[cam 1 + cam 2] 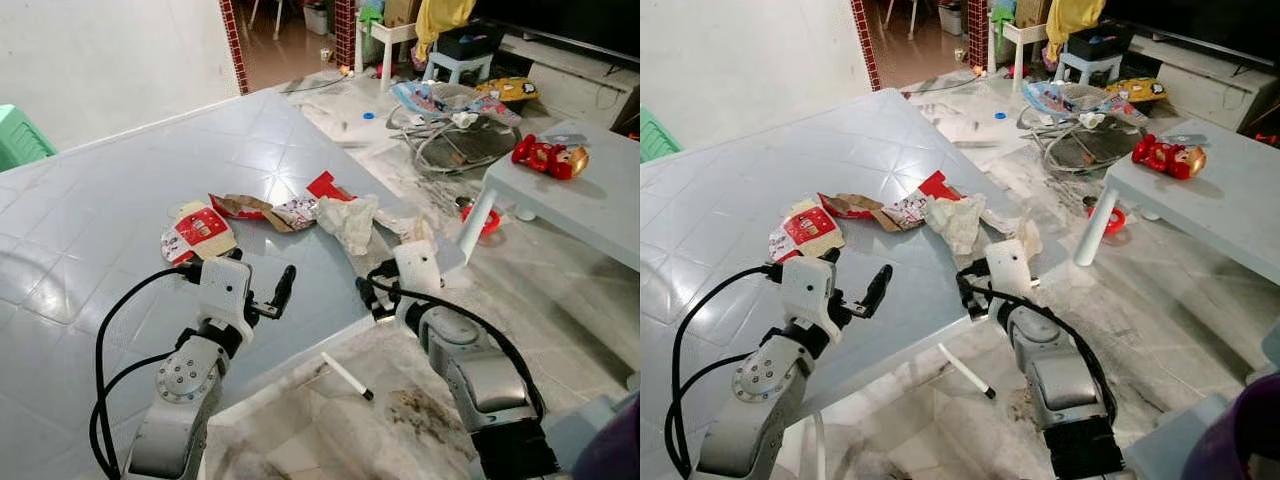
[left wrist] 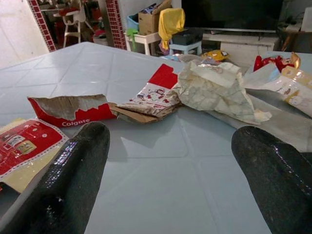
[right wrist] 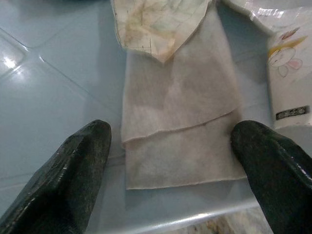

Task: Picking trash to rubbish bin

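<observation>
Room: tiled living space with a pale blue tiled surface (image 1: 120,200) ahead of me, a low white table (image 1: 590,205) off to my right, clutter on the floor beyond.
Trash: a loose row across the near part of the surface; a red and cream carton piece (image 1: 198,232), a torn Colgate box (image 2: 73,109), a printed wrapper (image 2: 153,97), a crumpled paper (image 1: 348,220), and a flat folded tissue (image 3: 183,126) by the near edge.
Left gripper (image 1: 262,300): fingers spread apart, holding nothing, low over the surface just short of the row.
Right gripper (image 1: 378,295): fingers spread apart, holding nothing, at the surface edge.
Key relation: the folded tissue lies directly ahead of my right fingers (image 3: 73,170), between their two lines, its long axis running away from me toward the crumpled paper. In my judgement the right arm is the nearer one to it; the left faces the Colgate box and wrapper, a little farther off.
Next move, judged: a short advance and descent of the right fingers so they straddle the tissue across its short side.
Risk, judged: the sheet is thin and flat, so the fingers may slide over it.
Unclear: I cannot identify a rubbish bin. Print on the small packet (image 3: 287,73) beside the tissue is unreadable. A white pen-like stick (image 1: 346,376) lies on the floor below the edge; its nature is uncertain.
</observation>
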Motion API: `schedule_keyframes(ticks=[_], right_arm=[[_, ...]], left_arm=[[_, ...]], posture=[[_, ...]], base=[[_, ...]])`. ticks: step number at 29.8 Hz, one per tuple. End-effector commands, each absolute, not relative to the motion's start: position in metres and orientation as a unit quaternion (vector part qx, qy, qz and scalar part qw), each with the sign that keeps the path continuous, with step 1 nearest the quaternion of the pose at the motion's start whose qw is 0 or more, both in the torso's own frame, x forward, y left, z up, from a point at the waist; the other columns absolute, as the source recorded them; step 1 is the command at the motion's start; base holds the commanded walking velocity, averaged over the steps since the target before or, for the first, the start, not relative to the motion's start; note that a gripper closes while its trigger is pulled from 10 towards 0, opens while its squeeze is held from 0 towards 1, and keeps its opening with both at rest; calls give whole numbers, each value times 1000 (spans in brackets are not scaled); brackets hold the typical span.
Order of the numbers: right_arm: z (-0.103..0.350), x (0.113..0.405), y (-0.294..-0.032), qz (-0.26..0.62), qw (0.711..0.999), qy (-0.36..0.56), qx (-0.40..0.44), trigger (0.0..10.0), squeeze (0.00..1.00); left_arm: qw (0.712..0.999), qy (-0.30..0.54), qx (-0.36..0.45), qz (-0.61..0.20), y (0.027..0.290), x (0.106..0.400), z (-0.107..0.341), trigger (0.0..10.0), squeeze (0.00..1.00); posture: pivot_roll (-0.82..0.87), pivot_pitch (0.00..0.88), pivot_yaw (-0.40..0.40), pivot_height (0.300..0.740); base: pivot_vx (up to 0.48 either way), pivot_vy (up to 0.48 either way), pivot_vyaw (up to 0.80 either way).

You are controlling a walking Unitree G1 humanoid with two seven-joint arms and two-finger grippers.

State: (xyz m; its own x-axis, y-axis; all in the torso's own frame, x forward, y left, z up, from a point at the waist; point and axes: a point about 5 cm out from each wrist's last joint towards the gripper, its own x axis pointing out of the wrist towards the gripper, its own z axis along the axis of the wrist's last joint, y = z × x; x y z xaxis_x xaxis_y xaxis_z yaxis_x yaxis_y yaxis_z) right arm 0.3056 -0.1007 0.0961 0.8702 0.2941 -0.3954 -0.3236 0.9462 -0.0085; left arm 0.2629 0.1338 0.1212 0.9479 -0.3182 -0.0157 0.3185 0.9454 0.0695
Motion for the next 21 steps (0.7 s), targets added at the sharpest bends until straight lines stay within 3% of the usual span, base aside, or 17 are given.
schedule_keyframes(ticks=[1, 2, 3, 4, 21], right_arm=[[90, 306, -99, 170, 961, 217, -38, 9804, 0], [87, 304, -98, 175, 957, 227, -35, 2471, 0], [87, 304, -98, 175, 957, 227, -35, 2471, 0], [85, 303, -97, 176, 956, 233, -30, 0, 0], [72, 298, -94, 183, 945, 271, 17, 0, 0]], left_arm=[[986, -2, 34, -164, 134, 262, 125, 10000, 0], [986, -2, 34, -164, 134, 261, 126, 10000, 0], [986, -2, 34, -164, 134, 261, 126, 10000, 0], [986, -2, 34, -164, 134, 261, 126, 10000, 0], [984, 10, 41, -171, 135, 261, 123, 10000, 0]], posture=[[76, 49, 65, 740], [81, 53, 64, 740], [81, 53, 64, 740], [82, 53, 66, 740], [87, 53, 71, 740]], base=[[0, 0, 0], [0, 0, 0], [0, 0, 0], [0, 0, 0], [0, 0, 0]])
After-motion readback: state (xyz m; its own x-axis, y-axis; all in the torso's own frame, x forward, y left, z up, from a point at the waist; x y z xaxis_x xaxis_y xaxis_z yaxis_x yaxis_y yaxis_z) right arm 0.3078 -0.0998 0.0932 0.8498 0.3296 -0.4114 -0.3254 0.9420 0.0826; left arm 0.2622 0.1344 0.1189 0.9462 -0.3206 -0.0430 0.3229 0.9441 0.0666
